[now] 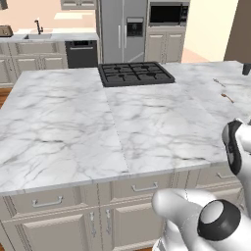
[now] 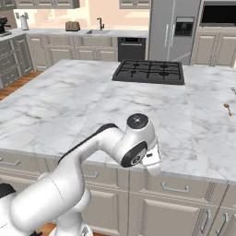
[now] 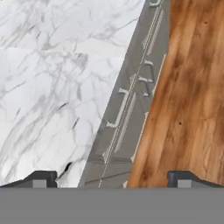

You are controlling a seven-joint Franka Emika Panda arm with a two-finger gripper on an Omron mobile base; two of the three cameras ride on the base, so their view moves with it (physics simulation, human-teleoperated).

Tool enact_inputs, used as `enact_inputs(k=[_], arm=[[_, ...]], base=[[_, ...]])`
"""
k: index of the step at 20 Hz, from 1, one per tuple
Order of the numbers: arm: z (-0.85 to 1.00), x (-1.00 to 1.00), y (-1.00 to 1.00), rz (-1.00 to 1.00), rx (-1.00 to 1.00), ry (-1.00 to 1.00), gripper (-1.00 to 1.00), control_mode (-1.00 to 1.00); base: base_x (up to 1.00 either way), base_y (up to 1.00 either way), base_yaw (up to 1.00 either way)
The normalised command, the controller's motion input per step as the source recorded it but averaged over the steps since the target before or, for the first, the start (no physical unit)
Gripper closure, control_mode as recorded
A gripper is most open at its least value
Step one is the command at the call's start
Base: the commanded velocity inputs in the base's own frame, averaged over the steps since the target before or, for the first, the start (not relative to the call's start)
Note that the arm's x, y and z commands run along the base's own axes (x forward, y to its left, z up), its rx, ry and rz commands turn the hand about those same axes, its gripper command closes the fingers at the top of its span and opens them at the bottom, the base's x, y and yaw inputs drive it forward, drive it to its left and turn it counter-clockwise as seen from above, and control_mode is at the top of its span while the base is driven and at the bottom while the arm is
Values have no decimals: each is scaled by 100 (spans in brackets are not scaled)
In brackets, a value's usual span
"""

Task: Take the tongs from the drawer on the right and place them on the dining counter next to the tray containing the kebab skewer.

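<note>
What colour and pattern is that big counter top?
The dining counter is white marble with grey veins, clearest in the left base view.

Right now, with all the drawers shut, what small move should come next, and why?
Probably lower the open gripper toward the bar handle of the drawer below the marble dining counter: the jaws stand wide, hold nothing, and the drawer fronts look closed.

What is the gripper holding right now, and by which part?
Nothing. The gripper hangs with its jaws wide apart and nothing between them, above the edge of the dining counter and the closed drawer fronts.
</note>
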Motion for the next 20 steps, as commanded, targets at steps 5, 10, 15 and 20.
enact_inputs(k=[5, 10, 15, 20], arm=[[-14, -8, -29, 0, 17, -13, -100, -100], [-26, -4, -25, 0, 6, -12, -100, -100], [-33, -10, -14, 0, 0, -9, -100, -100], [-25, -19, -5, 0, 0, -13, -100, -100]], base=[[0, 0, 0], [0, 0, 0], [0, 0, 0], [0, 0, 0]])
